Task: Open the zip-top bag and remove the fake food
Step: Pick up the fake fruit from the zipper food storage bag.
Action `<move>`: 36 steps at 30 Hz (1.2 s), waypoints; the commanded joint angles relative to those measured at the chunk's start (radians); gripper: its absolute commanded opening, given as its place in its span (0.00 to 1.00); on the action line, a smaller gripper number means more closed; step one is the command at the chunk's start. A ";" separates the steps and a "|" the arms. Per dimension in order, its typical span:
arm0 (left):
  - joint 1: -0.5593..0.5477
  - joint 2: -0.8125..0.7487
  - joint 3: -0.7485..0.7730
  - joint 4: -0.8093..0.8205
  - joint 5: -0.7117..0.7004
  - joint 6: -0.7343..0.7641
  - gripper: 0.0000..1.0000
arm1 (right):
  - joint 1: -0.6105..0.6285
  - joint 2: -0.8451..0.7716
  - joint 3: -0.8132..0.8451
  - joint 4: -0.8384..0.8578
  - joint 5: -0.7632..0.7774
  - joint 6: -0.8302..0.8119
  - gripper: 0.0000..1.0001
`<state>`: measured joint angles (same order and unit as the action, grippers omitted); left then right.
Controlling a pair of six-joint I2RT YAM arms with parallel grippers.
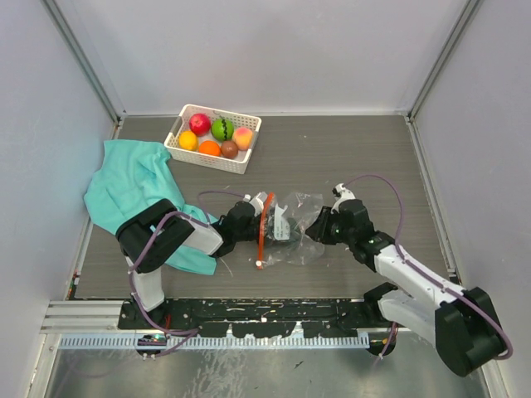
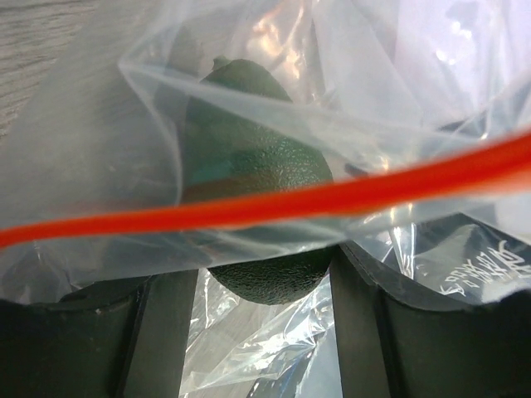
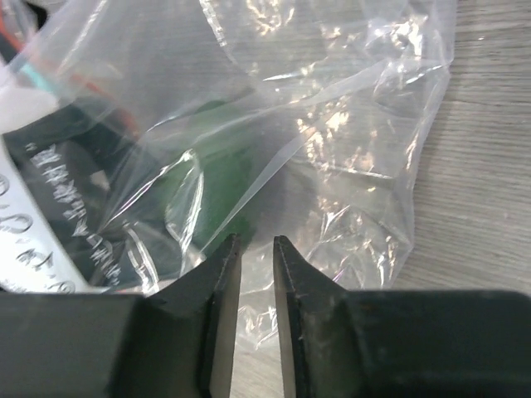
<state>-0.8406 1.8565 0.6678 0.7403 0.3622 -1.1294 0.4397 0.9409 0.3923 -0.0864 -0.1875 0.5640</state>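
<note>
**A:** How far along is it?

**B:** Most of the way, I'd say. Six fruits (image 1: 221,128) sit in the basket (image 1: 207,160) at the back of the desk (image 1: 348,157): red, green, peach, yellow, orange and brown.

**A:** And the bag?

**B:** The bag (image 1: 292,230) lies mid-desk between the two claws, well apart from the basket. One dark green fruit (image 2: 249,166) is still inside it.

**A:** Is it open?

**B:** It looks so. In the left wrist view the red strip (image 2: 290,199) runs across above the fingers (image 2: 166,332), and the fruit's lower part shows bare beneath it. So the left claw (image 1: 265,220) seems to have gone in through the mouth.

**A:** Is that claw holding anything?

**B:** Its fingers stand on either side of the dark green fruit and seem to press both flanks. I read that as a grip on the fruit, though film drapes over its top half.

**A:** And the right claw?

**B:** The right claw (image 3: 257,249) is at the bag's other end, away from the strip. Its jaws are nearly together with a narrow gap, and crinkled film lies right at the tips. I cannot tell whether any film is pinched.

**A:** What remains?

**B:** Only the last fruit, by my reckoning. It has to come out clear of the mouth while the bag stays put. The teal cloth (image 1: 133,186) on the left plays no part.
</note>
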 commanded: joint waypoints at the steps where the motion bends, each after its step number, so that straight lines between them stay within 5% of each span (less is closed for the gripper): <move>1: 0.007 -0.018 -0.010 -0.019 -0.010 0.014 0.52 | -0.008 0.100 0.060 0.112 0.043 -0.010 0.25; 6: 0.008 -0.014 -0.007 -0.017 -0.002 0.016 0.54 | -0.009 0.208 0.066 0.194 0.008 -0.002 0.16; 26: 0.018 -0.014 0.039 -0.109 -0.009 0.043 0.73 | -0.008 0.366 0.041 0.409 -0.266 -0.045 0.14; 36: 0.033 -0.037 0.036 -0.123 -0.006 0.037 0.51 | -0.009 0.350 0.028 0.396 -0.239 -0.043 0.16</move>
<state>-0.8162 1.8469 0.6994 0.6697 0.3737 -1.1141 0.4236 1.3098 0.4156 0.2466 -0.4103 0.5243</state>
